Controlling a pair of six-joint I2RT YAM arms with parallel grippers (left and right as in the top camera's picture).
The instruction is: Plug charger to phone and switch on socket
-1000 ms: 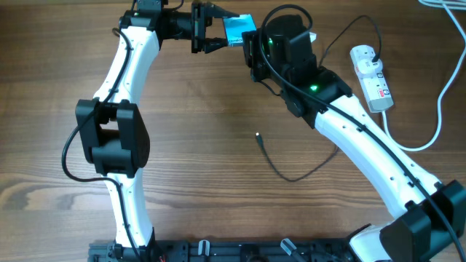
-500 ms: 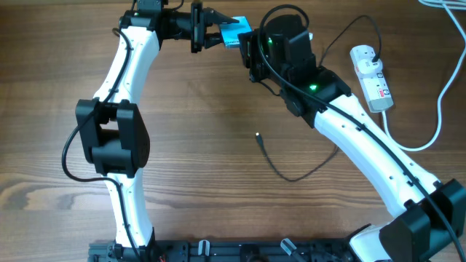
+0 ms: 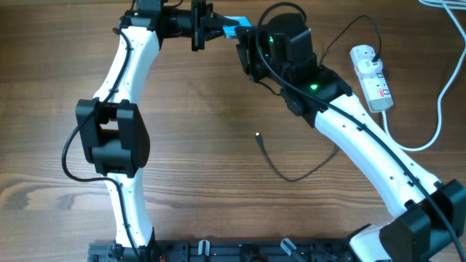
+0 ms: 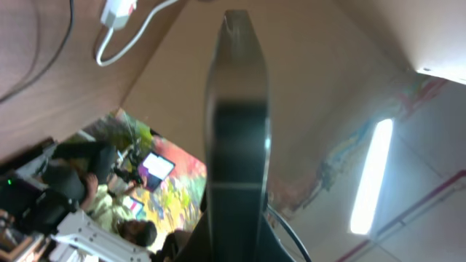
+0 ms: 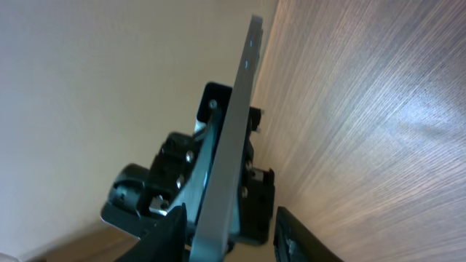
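The phone [image 3: 231, 28] hangs edge-on above the table's far edge, a sliver of its teal screen showing from overhead. My left gripper [image 3: 218, 29] is shut on it; in the left wrist view the phone [image 4: 237, 131] rises as a dark slab out of the jaws. My right gripper [image 3: 245, 45] stands open around the phone's other end, and in the right wrist view its fingers [image 5: 295, 233] sit apart from the grey edge of the phone [image 5: 231, 131]. The charger [image 3: 291, 177] lies loose on the table, connector tip [image 3: 258, 135] free. The socket [image 3: 372, 77] lies at the right.
A thick white cord [image 3: 437, 109] loops from the socket towards the right edge. The right arm [image 3: 364, 145] crosses the table diagonally above the black cable. The left arm [image 3: 116, 131] stands along the left side.
My left gripper has closed on the phone. My right gripper, shut on the phone a second ago, has opened. The phone has turned more edge-on and shifted slightly left.
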